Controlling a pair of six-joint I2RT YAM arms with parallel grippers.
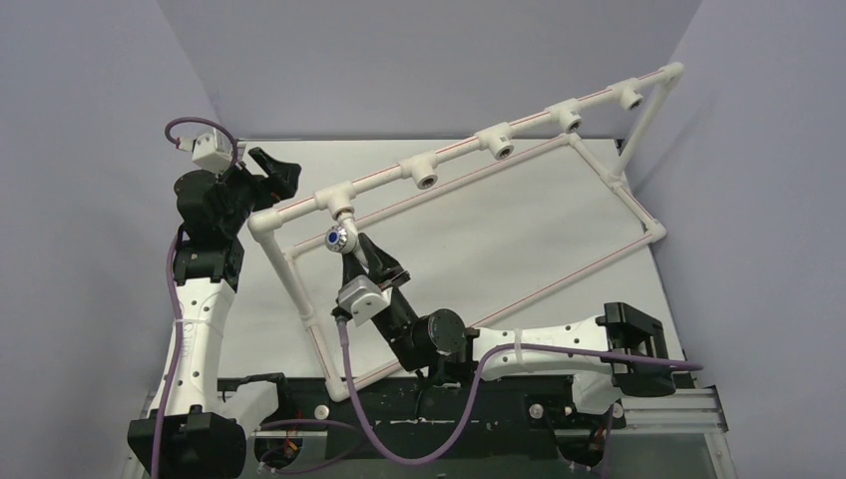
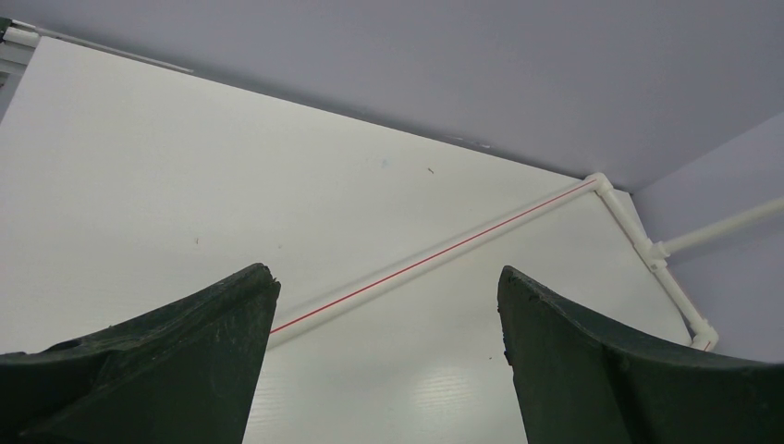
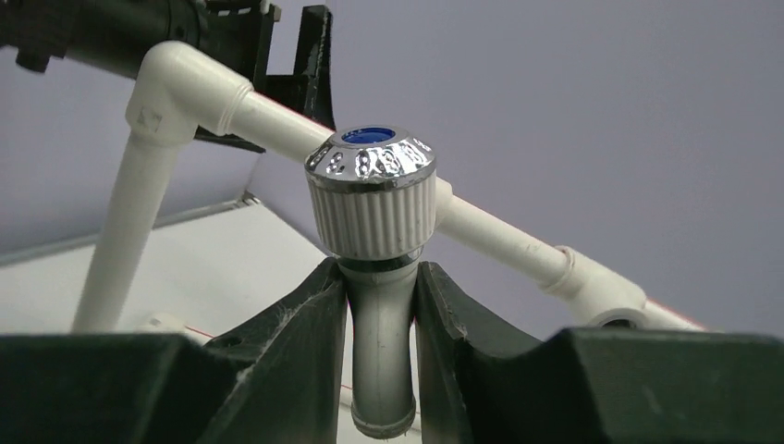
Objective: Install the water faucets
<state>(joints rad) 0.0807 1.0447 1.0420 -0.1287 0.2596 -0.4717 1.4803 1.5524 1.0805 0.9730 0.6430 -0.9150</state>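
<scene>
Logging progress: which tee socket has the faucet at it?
The leftmost tee socket, nearest the corner elbow: the right gripper holds the faucet at it; the other four gape empty.

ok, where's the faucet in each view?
Top external: faucet left of centre, just below the leftmost tee of the upper pipe.
Left wrist: not in it.
Right wrist: centre of the picture, faucet clamped in the right gripper.
Shared landmark: the pipe frame shows in all three.
</scene>
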